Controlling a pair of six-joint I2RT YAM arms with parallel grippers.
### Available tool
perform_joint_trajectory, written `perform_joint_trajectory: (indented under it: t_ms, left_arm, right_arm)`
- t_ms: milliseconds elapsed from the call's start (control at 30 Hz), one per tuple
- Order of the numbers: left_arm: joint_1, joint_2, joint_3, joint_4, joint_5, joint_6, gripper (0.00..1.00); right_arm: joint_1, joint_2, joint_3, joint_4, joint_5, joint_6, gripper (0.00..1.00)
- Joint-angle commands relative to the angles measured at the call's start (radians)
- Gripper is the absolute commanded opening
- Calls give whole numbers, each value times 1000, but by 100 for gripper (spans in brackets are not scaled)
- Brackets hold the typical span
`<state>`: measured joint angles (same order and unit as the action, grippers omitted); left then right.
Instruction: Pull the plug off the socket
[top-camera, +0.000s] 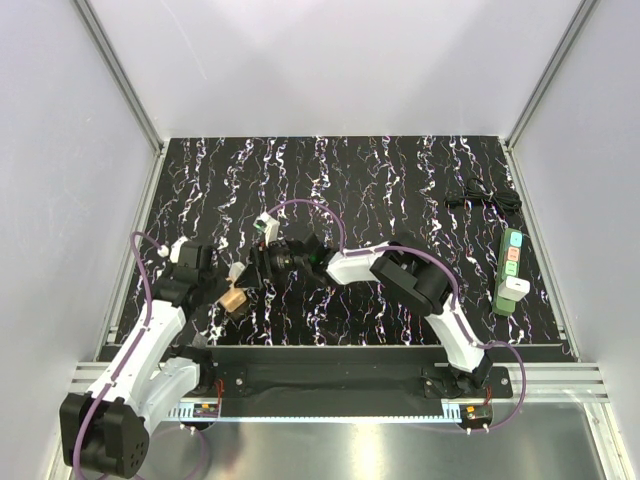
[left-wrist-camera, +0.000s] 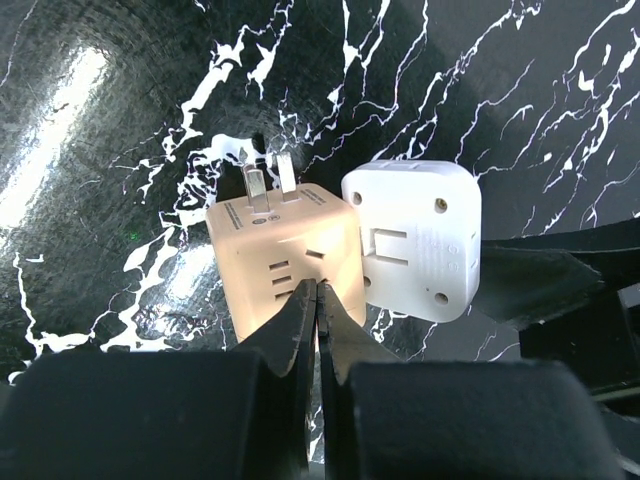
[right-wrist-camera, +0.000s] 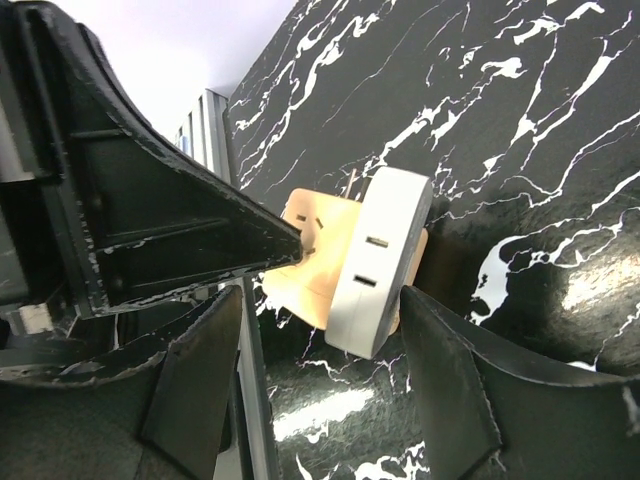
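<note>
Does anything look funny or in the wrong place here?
Yes. The green power strip lies untouched at the right edge of the mat, a white plug still in it, while the left gripper and right gripper crowd a beige cube and a white adapter far to the left. The cube's metal prongs stick out bare.

I see a black surface (top-camera: 400, 180) veined white, a beige cube adapter (left-wrist-camera: 285, 265), a white adapter (left-wrist-camera: 415, 240), and the dark-green socket (top-camera: 502, 302) with its white plug (top-camera: 516, 288).
</note>
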<state>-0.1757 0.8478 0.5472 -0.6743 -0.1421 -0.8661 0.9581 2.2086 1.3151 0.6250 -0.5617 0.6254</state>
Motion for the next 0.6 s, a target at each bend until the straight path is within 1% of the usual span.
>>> perform_joint_trajectory:
  t_ms: [0, 133, 267, 500, 567]
  left_arm:
    - [8, 19, -33, -10, -60, -17, 3]
    - [8, 37, -49, 5, -54, -25, 3]
    - [10, 68, -56, 9, -44, -27, 1]
    - [16, 51, -59, -13, -40, -54, 0]
    - [16, 48, -56, -22, -34, -62, 0]
  right_arm:
    - [-9, 22, 45, 39, -6, -3, 71]
    - [-10, 28, 56, 38, -12, 0, 69]
    - [-10, 39, 62, 36, -17, 5, 68]
    - [-10, 54, 76, 32, -9, 14, 63]
    - [-9, 59, 85, 28, -3, 16, 63]
